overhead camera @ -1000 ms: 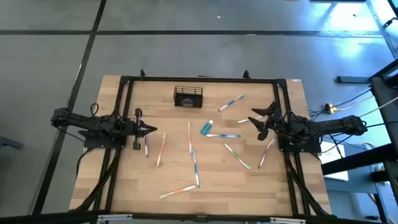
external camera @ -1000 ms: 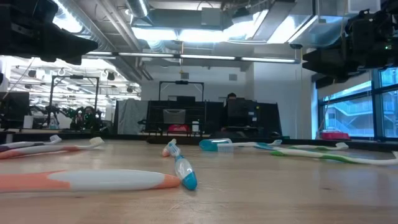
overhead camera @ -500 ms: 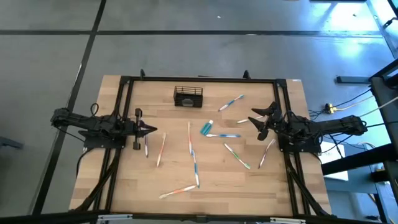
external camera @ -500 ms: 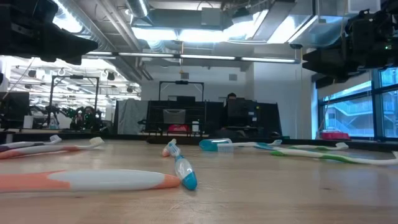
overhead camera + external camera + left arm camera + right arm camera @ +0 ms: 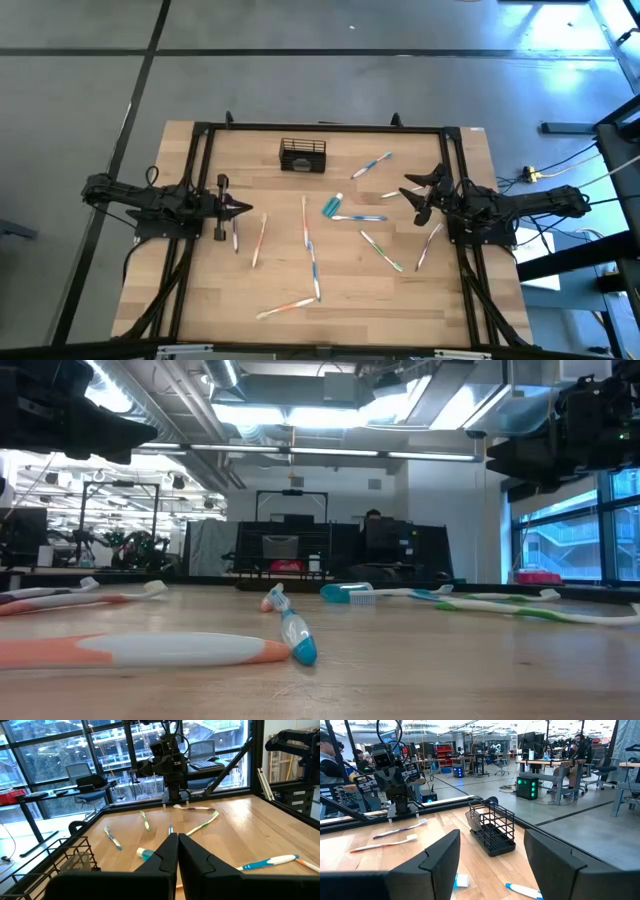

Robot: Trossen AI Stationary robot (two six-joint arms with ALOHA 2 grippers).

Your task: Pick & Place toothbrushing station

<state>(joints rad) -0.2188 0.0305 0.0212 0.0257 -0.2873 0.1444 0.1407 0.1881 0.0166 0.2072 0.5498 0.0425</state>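
The toothbrushing station (image 5: 303, 155) stands upright near the bench's (image 5: 200, 290) far edge, well apart from both pincers. The right pincer (image 5: 414, 200), fingers spread apart, hovers by the right rail. The left pincer (image 5: 243, 209), fingers together, waits at the left rail beside a toothbrush (image 5: 235, 234).

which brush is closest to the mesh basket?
The blue-and-white toothbrush lying diagonally just right of the black wire basket in the high view. The other brushes all lie farther down the table.
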